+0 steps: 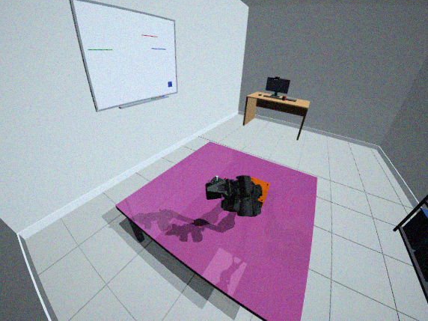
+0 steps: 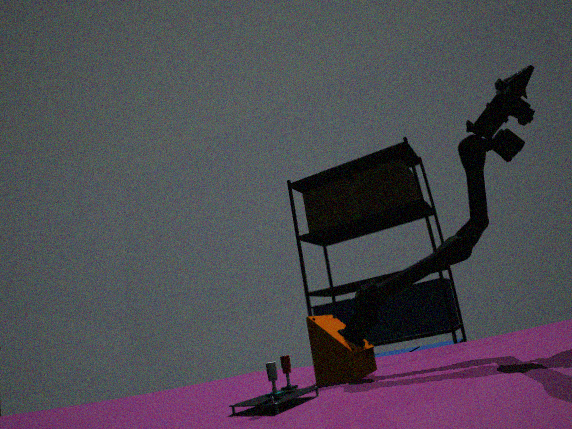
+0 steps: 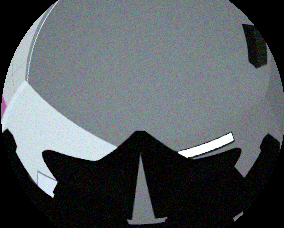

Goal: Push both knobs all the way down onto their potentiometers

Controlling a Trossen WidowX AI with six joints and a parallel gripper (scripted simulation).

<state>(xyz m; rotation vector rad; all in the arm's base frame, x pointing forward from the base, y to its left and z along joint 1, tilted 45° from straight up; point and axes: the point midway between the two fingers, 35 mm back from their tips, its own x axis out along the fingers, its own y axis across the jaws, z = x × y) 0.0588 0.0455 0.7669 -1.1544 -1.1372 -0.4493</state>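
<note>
The circuit board (image 2: 272, 400) stands on short legs on the pink table (image 2: 450, 391) (image 1: 262, 263), at the left in the exterior view. Two knobs stand high on their shafts on it: a grey knob (image 2: 271, 370) and a red knob (image 2: 285, 364). My gripper (image 2: 525, 73) (image 1: 214, 188) (image 3: 140, 135) is raised high above the table, far up and to the right of the board, with its fingers shut on nothing. In the top view the raised arm hides the board.
The arm's orange base (image 2: 332, 358) (image 1: 263, 188) stands just right of the board. A dark shelf rack (image 2: 370, 231) stands behind the table. A whiteboard (image 1: 127, 53) hangs on the wall and a desk with a monitor (image 1: 277, 102) stands in the far corner.
</note>
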